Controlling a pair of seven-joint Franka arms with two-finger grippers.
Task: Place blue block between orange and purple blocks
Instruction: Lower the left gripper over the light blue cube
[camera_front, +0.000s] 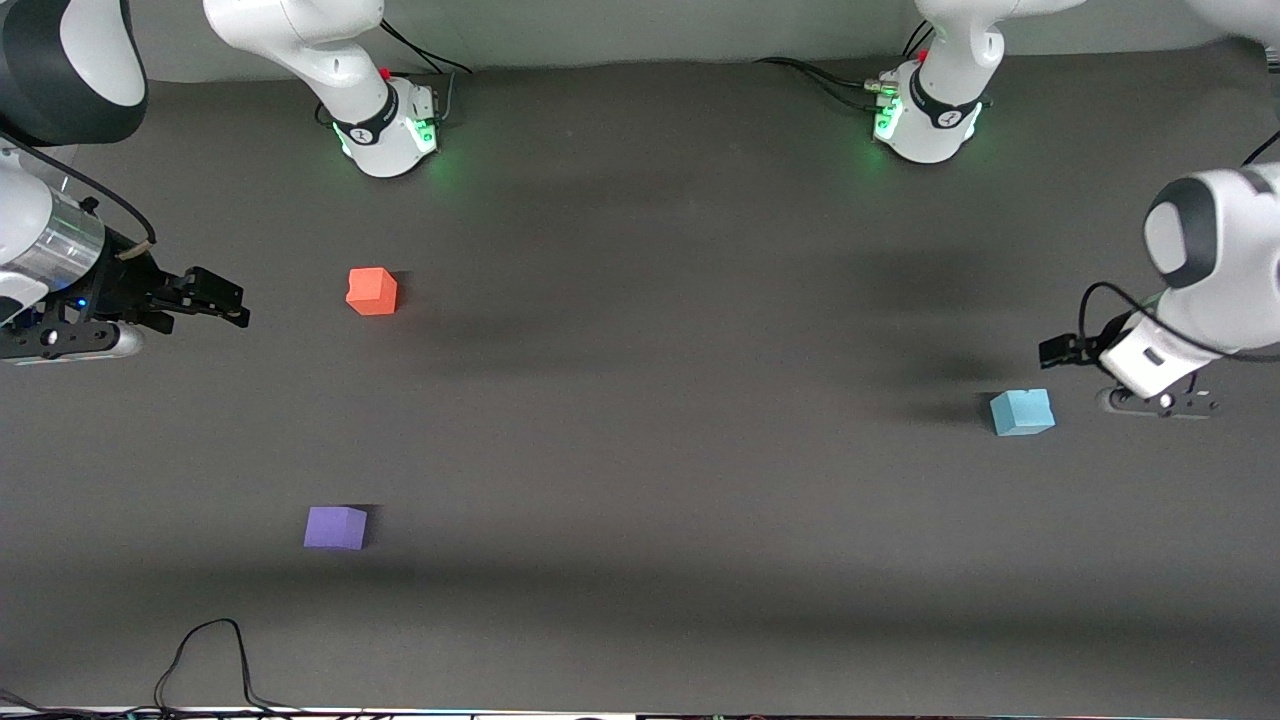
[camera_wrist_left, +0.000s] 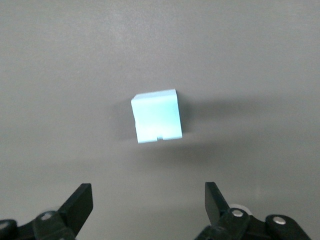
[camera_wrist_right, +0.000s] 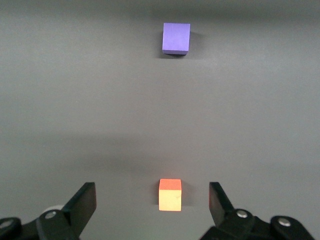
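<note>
Near the left arm's end of the tabletop: the blue block (camera_front: 1022, 412) sat free.
Left gripper (camera_wrist_left: 149, 205): jaws wide, above it.
Right gripper (camera_wrist_right: 152, 204): wide, waiting.
Risk: an off-centre descent could push the cube.

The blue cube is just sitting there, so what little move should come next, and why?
Probably the left gripper should lower onto the blue block: its fingers are open, the block lies untouched on the table, far from the orange block and purple block.
</note>
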